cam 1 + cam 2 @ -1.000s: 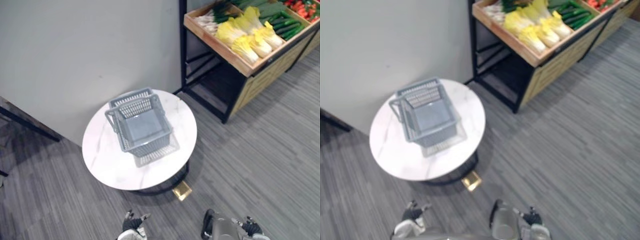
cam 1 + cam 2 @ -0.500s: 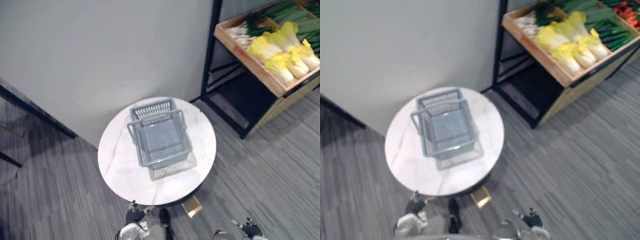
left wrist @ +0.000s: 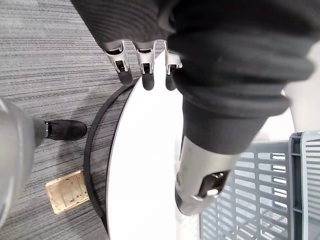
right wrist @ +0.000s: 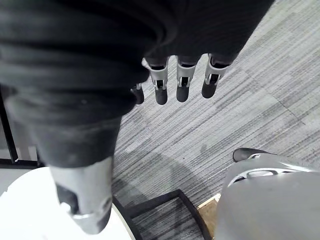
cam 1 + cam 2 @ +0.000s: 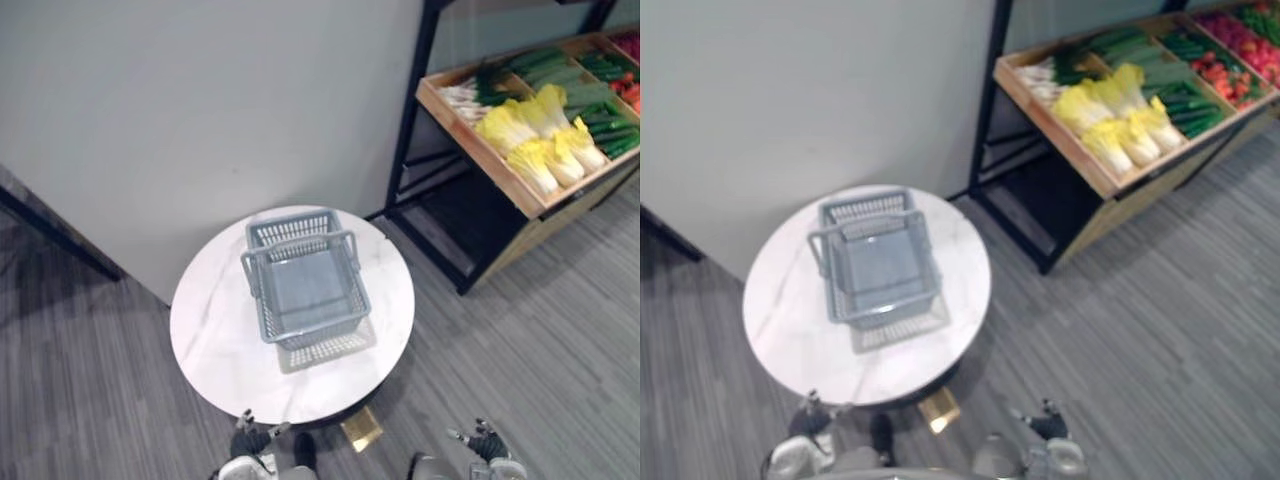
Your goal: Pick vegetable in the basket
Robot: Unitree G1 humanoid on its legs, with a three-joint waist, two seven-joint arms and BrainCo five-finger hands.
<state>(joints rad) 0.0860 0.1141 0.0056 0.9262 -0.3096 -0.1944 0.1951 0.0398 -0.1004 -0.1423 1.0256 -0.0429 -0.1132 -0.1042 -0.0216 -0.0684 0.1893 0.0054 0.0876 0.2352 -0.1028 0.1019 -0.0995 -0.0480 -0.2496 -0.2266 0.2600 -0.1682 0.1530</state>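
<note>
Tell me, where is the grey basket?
In the left eye view, the basket sits on the round white table, left of the vegetable shelf.

Right hand (image 4: 182,75), fingers relaxed and empty, hangs over grey carpet (image 4: 260,100) beside table (image 4: 30,205)

Round counter (image 5: 215,330) by a grey wall (image 5: 200,100), a rack (image 5: 406,130) beside it.
The white marbled counter stands on a grey striped carpet floor (image 5: 540,360) before the plain wall; to its right the black metal rack carries a tilted wooden tray (image 5: 475,150).
</note>
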